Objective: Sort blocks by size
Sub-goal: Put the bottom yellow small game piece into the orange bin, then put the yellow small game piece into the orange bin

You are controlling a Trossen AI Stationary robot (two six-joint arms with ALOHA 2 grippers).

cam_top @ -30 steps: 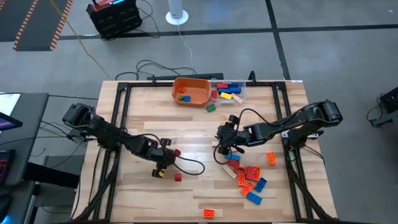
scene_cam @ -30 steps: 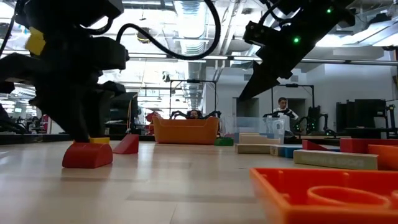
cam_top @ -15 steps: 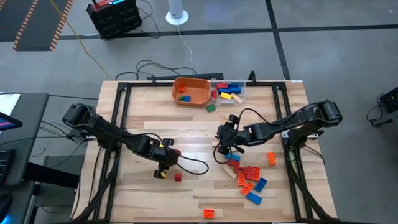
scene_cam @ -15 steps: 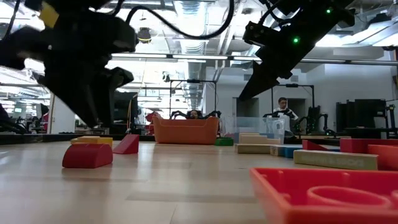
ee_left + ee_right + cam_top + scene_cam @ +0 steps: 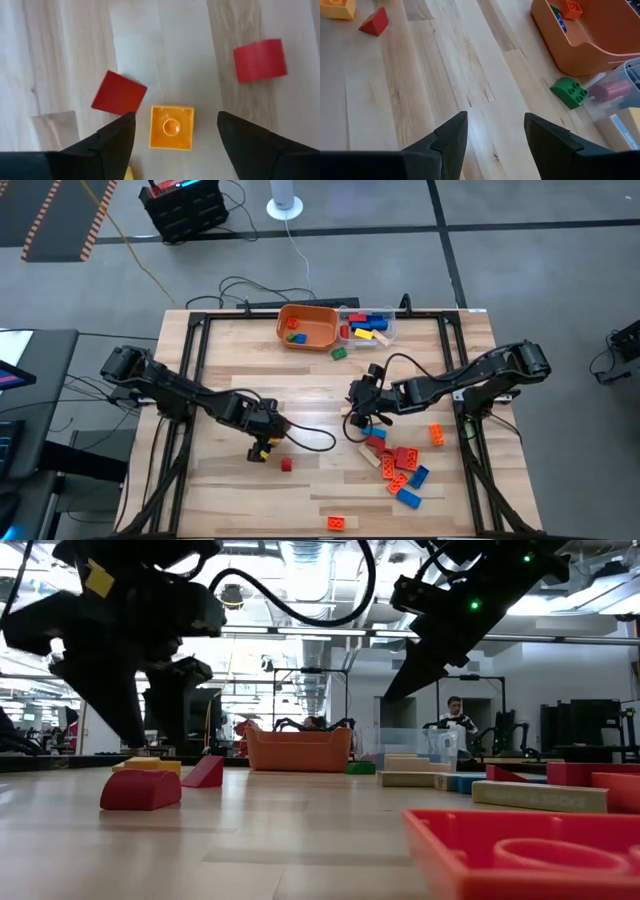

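Wood table (image 5: 320, 395) is now holding my dropped yellow block (image 5: 171, 127); my left gripper (image 5: 175, 135) is lifting, fingers spread; only my wrist cameras are showing its stud.

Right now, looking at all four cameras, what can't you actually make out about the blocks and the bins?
- Clear container, high view: its blocks overlap, too small to count or size.
- Orange bowl, low view: the wall hides what lies inside.
- Block pile, high view: the right gripper covers its far edge.
- Big orange brick, low view: cut off by the picture's bottom edge.
- Yellow block, left wrist view: its height, seen only from above.
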